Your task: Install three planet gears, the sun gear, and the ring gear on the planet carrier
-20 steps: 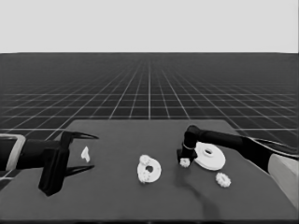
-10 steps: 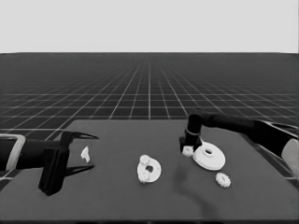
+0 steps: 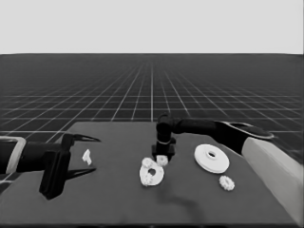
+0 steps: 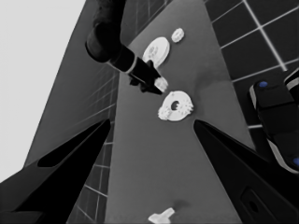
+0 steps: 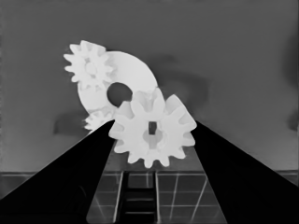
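My right gripper [image 3: 162, 155] hangs just behind the smaller round part [image 3: 156, 176], shut on a small toothed gear [image 3: 162, 160]. In the right wrist view that gear [image 5: 152, 133] sits between the gripper [image 5: 153, 124] fingers, close above the smaller round part [image 5: 133, 77]. Two gears rest on that part: one [image 5: 90, 67] at its rim, another [image 5: 97, 120] half hidden. The larger round part [image 3: 212, 158] lies to the right, with a loose gear [image 3: 227, 183] in front of it. My left gripper [image 3: 91, 155] waits open at the table's left end.
A thin white piece [image 3: 87, 156] lies on the table under the left gripper's fingers, not held. The right arm's pale grey part [image 3: 273, 171] crosses the lower right. Dark machinery with blue lights [image 4: 275, 116] shows past the table's edge in the left wrist view.
The right gripper has moved left from beside the larger round part to the smaller round part, carrying a gear with it. The left arm has stayed put.
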Controlling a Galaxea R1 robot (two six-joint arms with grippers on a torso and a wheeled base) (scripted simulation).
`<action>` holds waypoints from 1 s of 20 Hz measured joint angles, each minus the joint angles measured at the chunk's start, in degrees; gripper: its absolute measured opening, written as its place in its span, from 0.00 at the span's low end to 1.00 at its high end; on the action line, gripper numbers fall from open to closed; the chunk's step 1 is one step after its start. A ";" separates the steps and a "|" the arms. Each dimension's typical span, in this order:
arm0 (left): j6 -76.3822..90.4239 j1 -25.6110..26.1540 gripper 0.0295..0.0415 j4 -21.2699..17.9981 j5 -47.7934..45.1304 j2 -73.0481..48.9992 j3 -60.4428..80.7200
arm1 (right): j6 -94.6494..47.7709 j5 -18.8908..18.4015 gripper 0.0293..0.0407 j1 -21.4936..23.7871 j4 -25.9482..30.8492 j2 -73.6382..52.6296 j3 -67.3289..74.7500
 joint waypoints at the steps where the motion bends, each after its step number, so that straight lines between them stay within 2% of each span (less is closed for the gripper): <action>1: 0.00 0.00 0.75 0.00 0.00 0.00 0.00 | -1.07 0.99 0.17 -3.43 -3.60 0.50 -1.73; 2: 0.00 0.00 0.75 0.00 0.00 0.00 0.00 | -1.93 1.74 0.17 -5.90 -5.67 0.90 -3.20; 4: 0.00 0.00 0.75 0.00 0.00 0.00 0.00 | -2.91 2.60 0.17 -7.97 -7.48 1.40 -4.94; 10: 0.00 0.00 0.75 0.00 0.00 0.00 0.00 | -3.43 3.09 0.17 -8.85 -8.37 1.68 -5.87; 12: 0.00 0.00 0.75 0.00 0.00 0.00 0.00 | -3.44 3.11 0.69 -8.87 -8.40 1.68 -5.90; 13: 0.00 0.00 0.75 0.00 0.00 0.00 0.00 | -3.44 3.11 0.77 -8.87 -8.40 1.69 -5.90; 15: 0.00 0.00 0.75 0.00 0.00 0.00 0.00 | -3.44 3.12 0.80 -8.88 -8.41 1.69 -5.91; 20: 0.00 0.00 0.75 0.00 0.00 0.00 0.00 | -3.44 3.12 0.81 -8.88 -8.41 1.69 -5.91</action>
